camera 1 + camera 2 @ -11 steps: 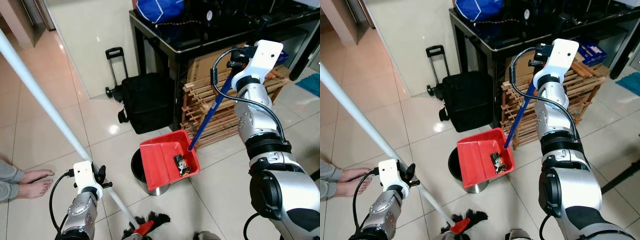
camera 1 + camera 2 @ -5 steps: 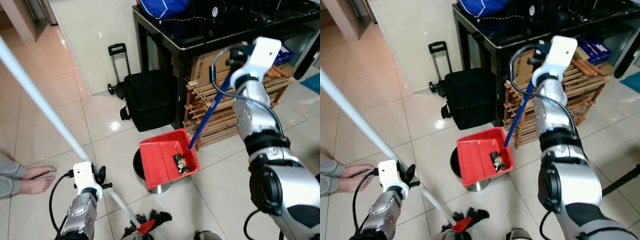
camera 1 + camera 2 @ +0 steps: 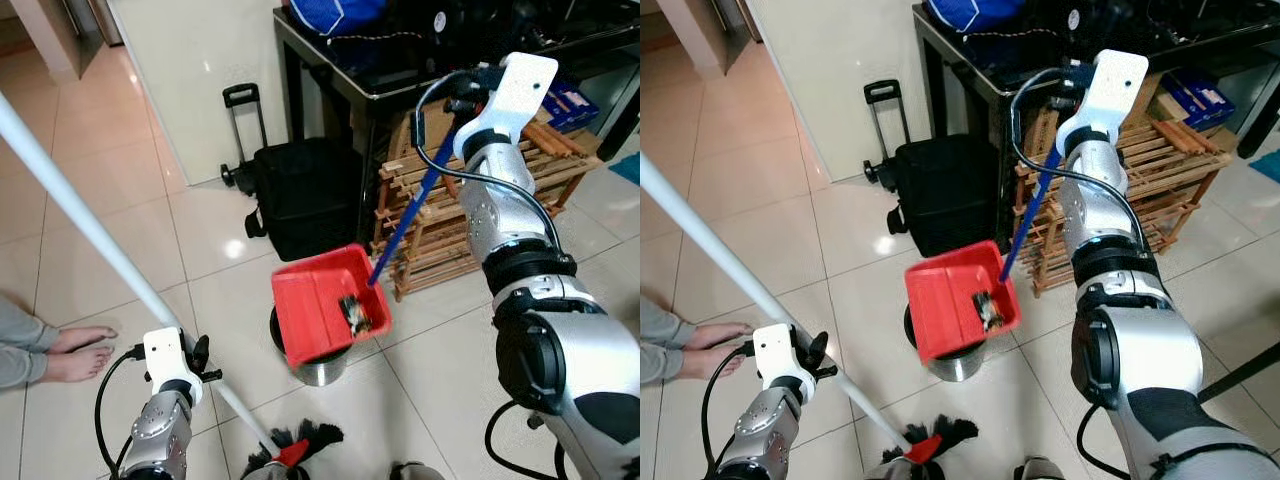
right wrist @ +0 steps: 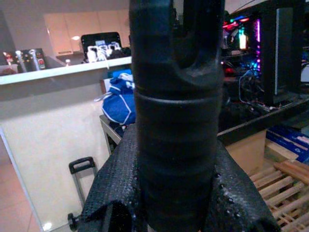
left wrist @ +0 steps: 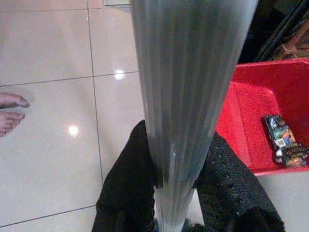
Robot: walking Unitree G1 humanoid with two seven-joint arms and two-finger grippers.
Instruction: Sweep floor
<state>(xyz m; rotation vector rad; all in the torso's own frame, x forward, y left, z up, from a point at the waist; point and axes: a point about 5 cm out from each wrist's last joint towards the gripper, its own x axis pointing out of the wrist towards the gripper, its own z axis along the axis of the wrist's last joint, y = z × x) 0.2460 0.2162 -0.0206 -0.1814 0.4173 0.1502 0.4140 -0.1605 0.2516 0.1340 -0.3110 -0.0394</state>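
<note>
Tilted more steeply than a second ago, the red dustpan [image 3: 318, 305] now hangs over the steel bin [image 3: 318, 368], wrappers [image 3: 355, 313] gathered in its low corner. Right gripper [image 4: 176, 145] fingers clamp its blue handle [image 3: 415, 205]. Left gripper [image 5: 176, 193] fingers grip the white broom pole [image 3: 90, 235]; the bristles [image 3: 300, 445] rest on the floor.
</note>
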